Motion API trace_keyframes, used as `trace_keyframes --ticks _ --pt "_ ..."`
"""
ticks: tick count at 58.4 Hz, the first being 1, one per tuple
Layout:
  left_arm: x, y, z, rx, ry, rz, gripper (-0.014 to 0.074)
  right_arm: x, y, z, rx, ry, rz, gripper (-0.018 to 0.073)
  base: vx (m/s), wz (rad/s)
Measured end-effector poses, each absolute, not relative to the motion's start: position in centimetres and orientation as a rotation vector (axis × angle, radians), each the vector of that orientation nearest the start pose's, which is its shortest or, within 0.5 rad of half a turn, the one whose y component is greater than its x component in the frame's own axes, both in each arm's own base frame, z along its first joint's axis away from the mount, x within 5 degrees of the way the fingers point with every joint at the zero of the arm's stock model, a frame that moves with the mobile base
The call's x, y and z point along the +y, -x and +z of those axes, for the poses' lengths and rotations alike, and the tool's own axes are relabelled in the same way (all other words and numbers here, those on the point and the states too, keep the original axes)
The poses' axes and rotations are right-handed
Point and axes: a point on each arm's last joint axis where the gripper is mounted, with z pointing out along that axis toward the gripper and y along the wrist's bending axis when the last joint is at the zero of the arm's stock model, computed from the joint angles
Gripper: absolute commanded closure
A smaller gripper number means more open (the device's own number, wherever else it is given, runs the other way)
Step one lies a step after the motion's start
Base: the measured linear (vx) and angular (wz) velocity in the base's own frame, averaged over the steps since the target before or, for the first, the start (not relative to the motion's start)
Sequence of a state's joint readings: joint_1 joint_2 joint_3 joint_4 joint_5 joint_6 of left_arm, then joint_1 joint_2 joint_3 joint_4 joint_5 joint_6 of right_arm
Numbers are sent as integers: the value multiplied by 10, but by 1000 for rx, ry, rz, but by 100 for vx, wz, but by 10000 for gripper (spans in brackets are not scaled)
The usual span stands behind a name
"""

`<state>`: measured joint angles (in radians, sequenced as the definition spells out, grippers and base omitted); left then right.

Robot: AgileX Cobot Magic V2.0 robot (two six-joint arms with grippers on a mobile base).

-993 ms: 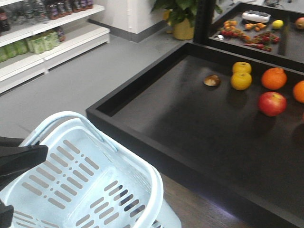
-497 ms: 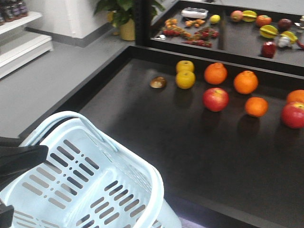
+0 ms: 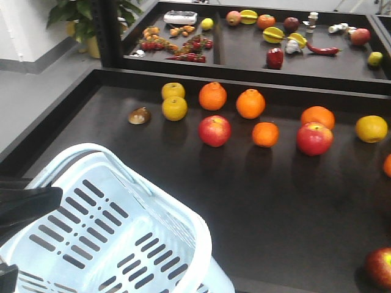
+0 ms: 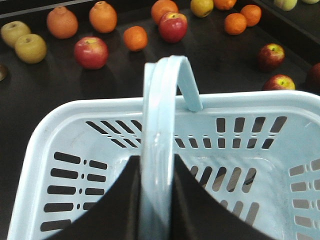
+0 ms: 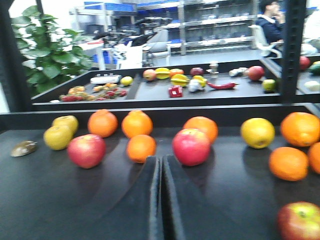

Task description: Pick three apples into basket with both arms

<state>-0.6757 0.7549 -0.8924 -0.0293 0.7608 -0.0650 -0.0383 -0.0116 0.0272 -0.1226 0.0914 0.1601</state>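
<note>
The pale blue basket [image 3: 198, 235] hangs at the lower left, over the near edge of the black display table, with nothing inside. My left gripper [image 4: 157, 160] is shut on the basket handle [image 4: 159, 100], which runs upright between its dark fingers [image 3: 27, 204]. Red apples lie on the table: one in the middle [image 3: 214, 130], one further right [image 3: 314, 138], one at the near right corner [image 3: 382, 267]. My right gripper [image 5: 161, 159] is shut and holds nothing. It sits low over the table, short of two apples [image 5: 86, 150] [image 5: 191, 146], with a third at the lower right [image 5: 300, 220].
Oranges [image 3: 250, 103] and yellow fruits [image 3: 175, 108] lie among the apples, and a brown object [image 3: 139, 115] lies at the left. A raised black rim [image 3: 244, 88] divides this table from a back tray of mixed produce [image 3: 275, 58]. A potted plant [image 3: 82, 24] stands far left.
The view has swung right along the table, away from the shelves, so more apples and oranges have come into sight. The basket stays at the same spot in the view, still held.
</note>
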Motion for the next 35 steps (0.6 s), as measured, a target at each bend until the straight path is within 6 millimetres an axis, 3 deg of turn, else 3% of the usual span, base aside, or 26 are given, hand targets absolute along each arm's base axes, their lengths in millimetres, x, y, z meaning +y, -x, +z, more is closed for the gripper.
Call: trace_keyframes --ticks 35 --pt "-88 -107 375 2047 -634 -474 602 -3 -57 196 1588 -69 -9 564 6 -17"
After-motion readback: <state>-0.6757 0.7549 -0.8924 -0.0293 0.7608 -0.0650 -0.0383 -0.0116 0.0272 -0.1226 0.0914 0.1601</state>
